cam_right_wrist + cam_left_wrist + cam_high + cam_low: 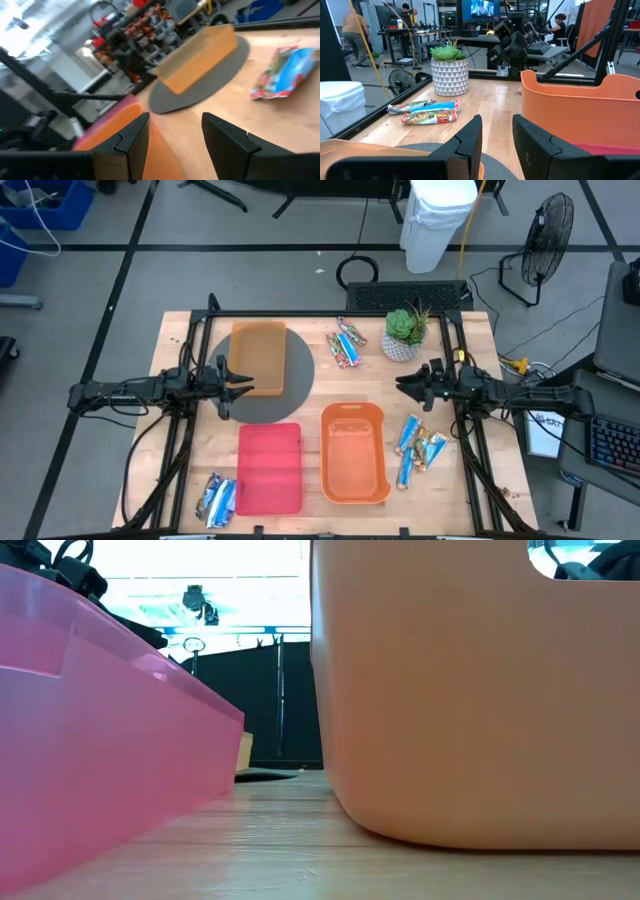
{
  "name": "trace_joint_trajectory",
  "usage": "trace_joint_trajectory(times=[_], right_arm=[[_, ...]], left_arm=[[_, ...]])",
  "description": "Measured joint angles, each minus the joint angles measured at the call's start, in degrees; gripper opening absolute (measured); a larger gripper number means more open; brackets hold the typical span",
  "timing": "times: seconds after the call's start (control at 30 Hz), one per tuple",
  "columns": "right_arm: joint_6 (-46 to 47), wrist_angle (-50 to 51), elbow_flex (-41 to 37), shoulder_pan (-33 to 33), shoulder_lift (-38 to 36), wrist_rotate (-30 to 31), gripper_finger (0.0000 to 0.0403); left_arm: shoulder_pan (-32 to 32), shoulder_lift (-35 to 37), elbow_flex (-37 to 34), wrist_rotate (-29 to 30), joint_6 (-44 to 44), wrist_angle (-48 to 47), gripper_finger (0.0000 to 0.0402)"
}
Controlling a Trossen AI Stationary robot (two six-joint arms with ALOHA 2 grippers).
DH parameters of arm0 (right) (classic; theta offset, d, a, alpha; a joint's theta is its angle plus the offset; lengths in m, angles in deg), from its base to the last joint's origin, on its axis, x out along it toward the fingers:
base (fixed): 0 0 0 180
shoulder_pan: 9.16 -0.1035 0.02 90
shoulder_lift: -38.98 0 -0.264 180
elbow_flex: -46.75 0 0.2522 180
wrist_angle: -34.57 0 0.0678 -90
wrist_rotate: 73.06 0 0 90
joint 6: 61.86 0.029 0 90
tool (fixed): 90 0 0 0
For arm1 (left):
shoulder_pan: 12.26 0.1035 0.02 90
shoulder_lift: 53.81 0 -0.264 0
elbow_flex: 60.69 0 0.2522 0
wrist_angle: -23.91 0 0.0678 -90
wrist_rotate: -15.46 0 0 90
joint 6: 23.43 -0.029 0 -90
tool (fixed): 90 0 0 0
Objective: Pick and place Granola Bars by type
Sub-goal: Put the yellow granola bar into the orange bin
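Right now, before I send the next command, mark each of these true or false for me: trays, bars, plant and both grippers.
1. All three trays are empty of granola bars. True: the red tray, the orange tray and the tan tray hold none.
2. The tan tray sits on the grey round mat. True.
3. The left gripper holds a bar. False: its fingers are apart with nothing between them.
4. The potted plant stands inside the orange tray. False: it stands on the bare table near the far edge.
5. The right gripper is open and empty. True.
6. All bars lie in one pile. False: three separate groups.
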State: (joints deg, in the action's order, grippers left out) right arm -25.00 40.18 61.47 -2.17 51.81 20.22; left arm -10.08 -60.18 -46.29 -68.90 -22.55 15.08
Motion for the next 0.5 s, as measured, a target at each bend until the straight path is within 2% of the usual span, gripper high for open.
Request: trace_joint_trajectory(times=[0.13,0.2,0.27,0.4,0.5], right_arm=[[-0.8,-0.5,0.9,0.2,1.3,1.5,0.0171],[-1.1,4.4,3.8,0.2,2.2,-3.1,0.0168],[-1.1,13.2,9.5,-0.2,4.4,-6.0,0.0157],[-3.3,28.0,25.8,-2.6,10.4,-4.5,0.0102],[-3.5,40.9,35.8,-5.0,17.6,-2.9,0.0029]], left_arm=[[0.0,0.0,0.0,0.0,0.0,0.0,0.0113],[0.0,0.0,0.0,0.0,0.0,0.0,0.0113],[0.0,0.0,0.0,0.0,0.0,0.0,0.0113],[0.0,0.0,0.0,0.0,0.0,0.0,0.0113],[0.0,0.0,0.0,0.0,0.0,0.0,0.0113]])
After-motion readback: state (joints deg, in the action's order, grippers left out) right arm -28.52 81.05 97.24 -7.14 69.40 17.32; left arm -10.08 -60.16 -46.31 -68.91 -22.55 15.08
